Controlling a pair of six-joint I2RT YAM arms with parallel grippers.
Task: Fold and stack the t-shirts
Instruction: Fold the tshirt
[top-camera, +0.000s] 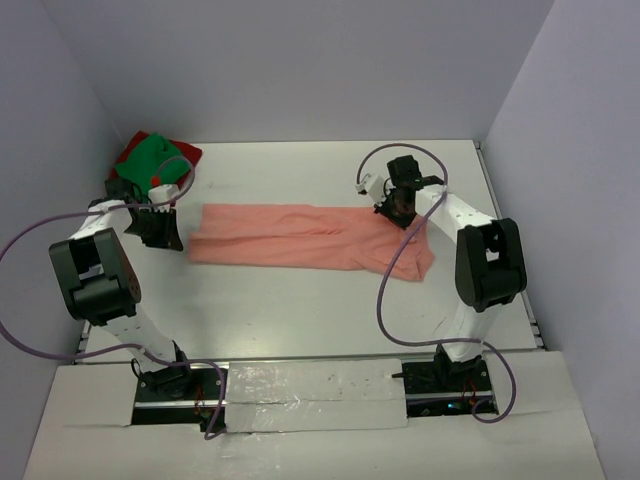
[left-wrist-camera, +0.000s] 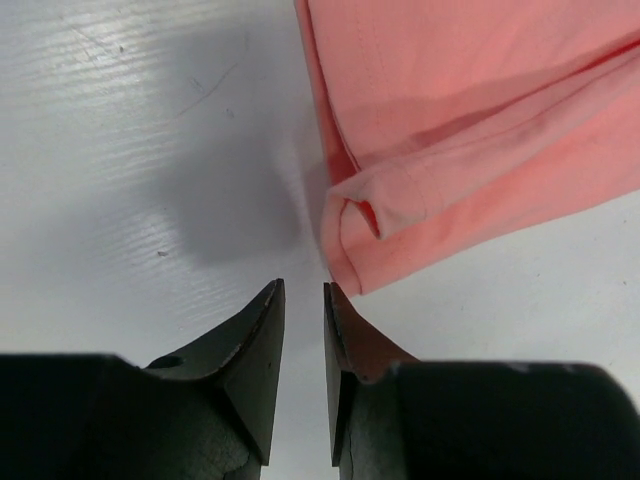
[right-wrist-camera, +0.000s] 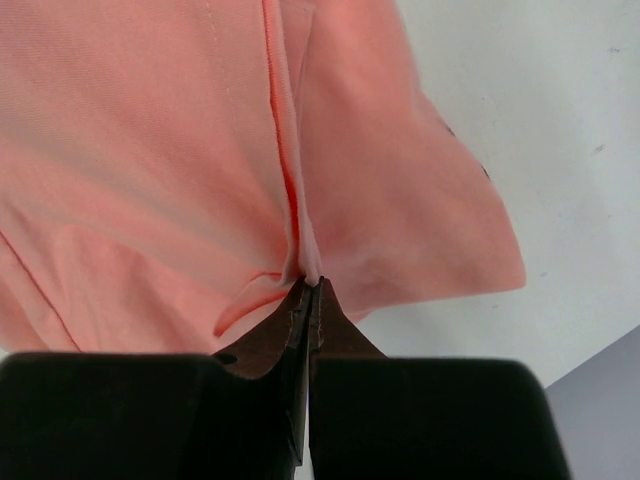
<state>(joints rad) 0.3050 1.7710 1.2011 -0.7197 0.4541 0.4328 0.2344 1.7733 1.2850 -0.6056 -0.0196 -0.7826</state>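
Note:
The salmon-pink t-shirt (top-camera: 300, 237) lies as a long band across the middle of the white table (top-camera: 300, 320). My right gripper (top-camera: 392, 208) is over its right part, shut on a pinched ridge of the salmon cloth (right-wrist-camera: 150, 150); the pinch shows right at the gripper (right-wrist-camera: 313, 283). My left gripper (top-camera: 168, 235) sits just off the shirt's left end. In the left wrist view the left gripper (left-wrist-camera: 303, 287) stands open by a narrow gap with only bare table in it. The shirt's folded corner (left-wrist-camera: 470, 110) lies just beyond the right fingertip. The green t-shirt (top-camera: 150, 158) lies on the dark red one (top-camera: 190, 153) in the far left corner.
Grey walls close the table in at the left, back and right. A purple cable (top-camera: 385, 290) loops from the right arm down over the table. Another purple cable (top-camera: 40, 230) arcs out to the left of the left arm.

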